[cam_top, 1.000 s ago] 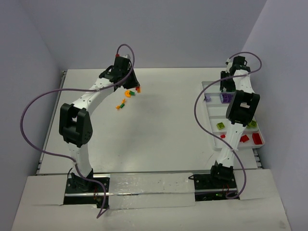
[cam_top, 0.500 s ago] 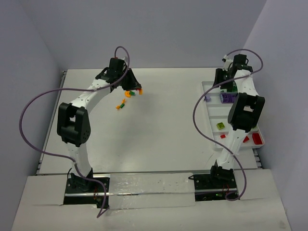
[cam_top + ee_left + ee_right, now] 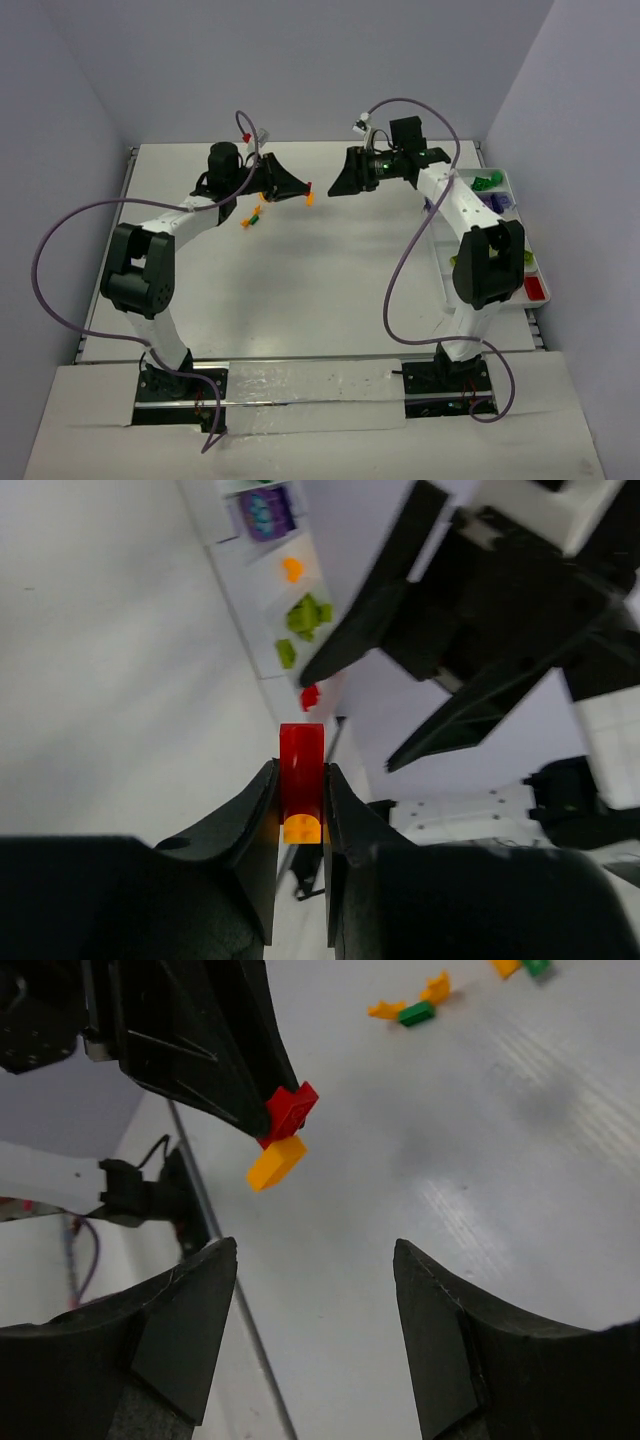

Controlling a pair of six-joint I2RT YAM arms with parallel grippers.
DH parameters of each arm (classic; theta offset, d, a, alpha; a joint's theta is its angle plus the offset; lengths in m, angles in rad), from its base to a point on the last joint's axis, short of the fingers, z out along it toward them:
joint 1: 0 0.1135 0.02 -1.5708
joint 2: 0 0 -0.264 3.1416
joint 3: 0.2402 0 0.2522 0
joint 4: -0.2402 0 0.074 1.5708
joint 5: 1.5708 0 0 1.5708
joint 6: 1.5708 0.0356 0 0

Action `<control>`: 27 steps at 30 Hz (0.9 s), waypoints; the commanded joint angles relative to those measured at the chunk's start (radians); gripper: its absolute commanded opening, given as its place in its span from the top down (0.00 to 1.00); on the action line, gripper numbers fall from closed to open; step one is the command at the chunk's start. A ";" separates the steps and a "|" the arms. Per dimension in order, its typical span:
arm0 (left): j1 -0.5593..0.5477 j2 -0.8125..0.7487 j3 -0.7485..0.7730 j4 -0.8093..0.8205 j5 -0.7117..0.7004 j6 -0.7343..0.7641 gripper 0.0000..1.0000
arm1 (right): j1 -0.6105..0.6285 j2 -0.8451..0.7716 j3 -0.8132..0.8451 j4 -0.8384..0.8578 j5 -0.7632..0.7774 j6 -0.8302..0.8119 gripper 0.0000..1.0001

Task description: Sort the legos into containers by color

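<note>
My left hand (image 3: 300, 780) is clenched on a red lego (image 3: 301, 752) with an orange piece (image 3: 300, 828) stuck to it, held above the tabletop (image 3: 330, 270). My right hand (image 3: 310, 1260) faces it from nearby, fingers spread and empty. The white tray (image 3: 512, 198) lies well apart at the right edge.

A robotics lab test cell; a bare white desk (image 3: 330, 290) boxed in by plain panels (image 3: 330, 60); two cabled arms (image 3: 150, 270) bolted at its edge.
</note>
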 commanded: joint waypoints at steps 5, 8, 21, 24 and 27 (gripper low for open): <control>-0.006 -0.027 -0.051 0.495 0.148 -0.274 1.00 | 0.046 0.032 -0.130 0.498 -0.257 0.452 0.28; -0.007 -0.024 -0.054 0.511 0.150 -0.283 1.00 | 0.060 0.035 -0.164 0.632 -0.278 0.552 0.28; -0.016 -0.024 -0.063 0.508 0.142 -0.283 1.00 | 0.074 0.046 -0.292 1.221 -0.349 0.984 0.41; -0.016 -0.026 -0.062 0.492 0.140 -0.270 1.00 | 0.074 0.042 -0.298 1.196 -0.332 0.962 0.54; -0.011 -0.031 -0.060 0.454 0.136 -0.238 1.00 | 0.068 0.036 -0.283 1.045 -0.316 0.842 0.59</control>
